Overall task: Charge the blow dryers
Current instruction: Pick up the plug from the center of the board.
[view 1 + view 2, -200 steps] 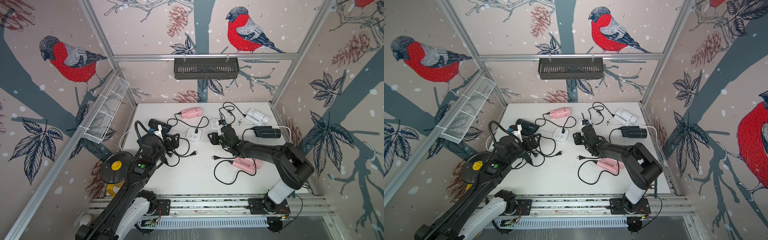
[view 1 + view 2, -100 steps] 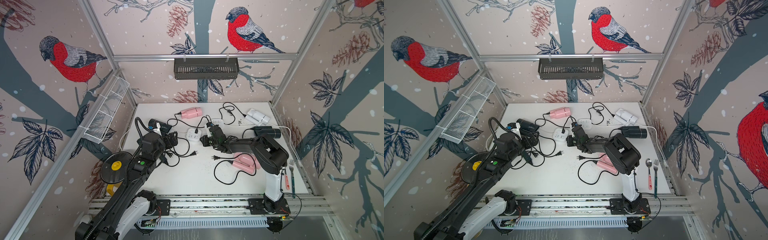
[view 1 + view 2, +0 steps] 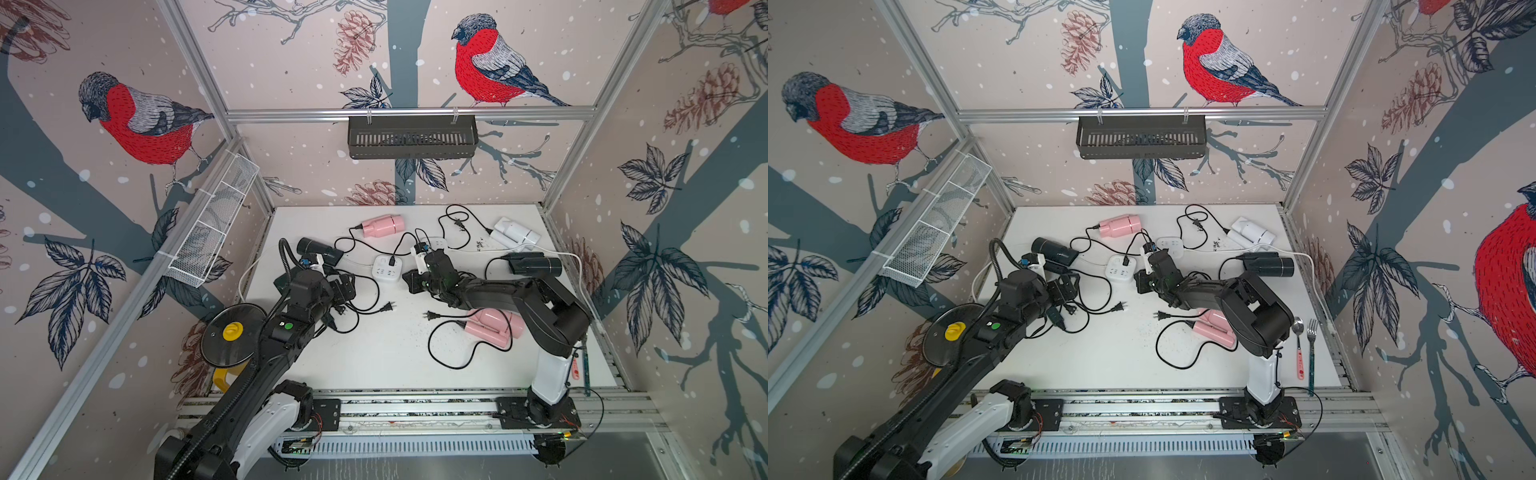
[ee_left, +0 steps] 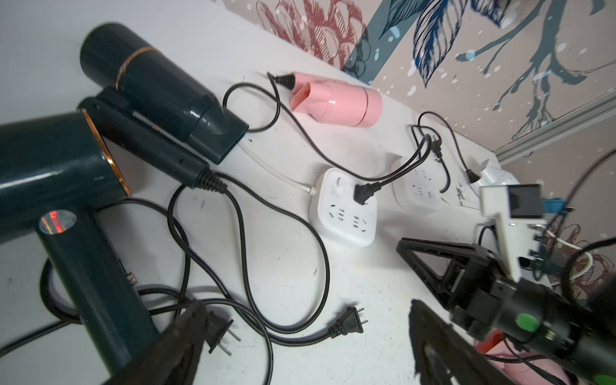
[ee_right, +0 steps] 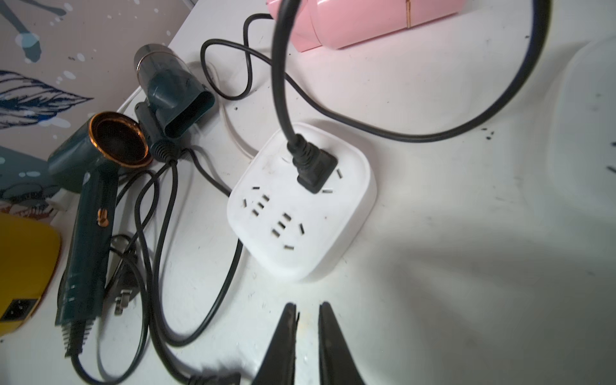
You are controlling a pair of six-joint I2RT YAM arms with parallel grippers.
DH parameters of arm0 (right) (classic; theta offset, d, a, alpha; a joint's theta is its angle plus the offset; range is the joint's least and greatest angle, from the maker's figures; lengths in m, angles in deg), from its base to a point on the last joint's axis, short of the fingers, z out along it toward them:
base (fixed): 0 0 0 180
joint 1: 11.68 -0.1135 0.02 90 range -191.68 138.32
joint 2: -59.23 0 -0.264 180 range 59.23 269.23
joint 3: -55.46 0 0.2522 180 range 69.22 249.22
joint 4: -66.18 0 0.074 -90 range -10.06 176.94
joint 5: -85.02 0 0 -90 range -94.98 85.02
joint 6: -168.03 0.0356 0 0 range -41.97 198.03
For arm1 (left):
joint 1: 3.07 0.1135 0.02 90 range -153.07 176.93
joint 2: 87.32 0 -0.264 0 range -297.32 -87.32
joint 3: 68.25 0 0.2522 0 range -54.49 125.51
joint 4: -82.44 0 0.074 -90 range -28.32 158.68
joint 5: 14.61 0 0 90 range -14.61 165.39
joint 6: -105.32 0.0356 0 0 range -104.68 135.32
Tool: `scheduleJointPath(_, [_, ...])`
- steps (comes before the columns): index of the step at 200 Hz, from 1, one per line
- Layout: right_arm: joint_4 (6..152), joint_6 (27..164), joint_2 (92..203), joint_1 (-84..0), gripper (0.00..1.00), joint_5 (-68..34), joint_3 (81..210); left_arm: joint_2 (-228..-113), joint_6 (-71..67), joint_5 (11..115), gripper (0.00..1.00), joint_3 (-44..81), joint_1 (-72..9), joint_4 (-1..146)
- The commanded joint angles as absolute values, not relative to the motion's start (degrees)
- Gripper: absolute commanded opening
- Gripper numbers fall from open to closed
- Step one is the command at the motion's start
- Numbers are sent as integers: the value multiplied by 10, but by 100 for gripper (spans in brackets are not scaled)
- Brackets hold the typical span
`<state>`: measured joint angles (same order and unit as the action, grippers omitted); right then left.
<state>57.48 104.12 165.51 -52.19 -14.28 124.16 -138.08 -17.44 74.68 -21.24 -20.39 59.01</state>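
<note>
Since the earlier frames the right gripper (image 3: 409, 283) has travelled from the rear power strip (image 3: 436, 243) toward the table's left edge. It now sits just beside the front power strip (image 3: 387, 268). Its jaws have narrowed on the way. In the right wrist view we see them almost together, with a thin slit left and nothing between them. The left gripper (image 4: 305, 310) has barely shifted. Its jaws stand wide apart and empty over the cord tangle, with one fingertip (image 4: 195, 320) just beside a loose plug (image 4: 218, 330).

We read this as a split of duties. The wide left jaws are set to take a plug, and the narrowed right jaws can steady or nudge the front power strip.

One seated plug (image 5: 313, 170) occupies that strip. Its cord appears to run to the rear pink dryer (image 3: 380, 225). The other blow dryers lie unplugged:
- Two dark dryers lie at the left edge, one folded (image 3: 318, 249) and one under the left arm (image 4: 50, 173).
- The white dryer (image 3: 515, 235) lies toward the rear right corner.
- The black dryer (image 3: 534, 266) lies by the right edge.
- The near pink dryer (image 3: 492, 329) lies partly under the right forearm.

For room to move, the table (image 3: 374, 361) is bare toward its front edge. Cords crowd the rear half and the space between the two grippers. A second loose plug (image 4: 350, 325) lies in open surface there. The right forearm rides low over the near pink dryer, so we judge clearance there to be slight.
</note>
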Motion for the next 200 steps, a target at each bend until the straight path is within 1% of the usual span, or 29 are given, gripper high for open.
scheduleJointPath(1, [557, 972, 1619, -522, 17, -142, 1215, -1415, -191, 734, 85, -216, -202, 589])
scheduleJointPath(41, [540, 945, 1560, -521, 17, -125, 1163, -1515, -203, 733, 83, -205, -203, 586])
scheduleJointPath(59, [515, 949, 1543, -521, 17, -123, 1139, -1570, -199, 712, 81, -186, -203, 576])
scheduleJointPath(79, [513, 946, 1534, -522, 17, -115, 1127, -1622, -206, 672, 72, -175, -204, 585])
scheduleJointPath(86, [510, 945, 1530, -522, 18, -108, 1122, -1630, -214, 657, 71, -179, -207, 598])
scheduleJointPath(120, [500, 941, 1513, -516, 18, -84, 1106, -1623, -217, 620, 65, -201, -248, 640])
scheduleJointPath(142, [497, 944, 1510, -515, 18, -86, 1103, -1626, -185, 598, 65, -195, -282, 642])
scheduleJointPath(166, [494, 940, 1513, -515, 18, -107, 1104, -1642, -179, 578, 64, -193, -289, 635])
scheduleJointPath(184, [494, 926, 1519, -516, 18, -162, 1108, -1621, -195, 599, 63, -201, -289, 630])
scheduleJointPath(200, [505, 909, 1531, -525, 20, -196, 1119, -1592, -218, 660, 65, -195, -284, 592])
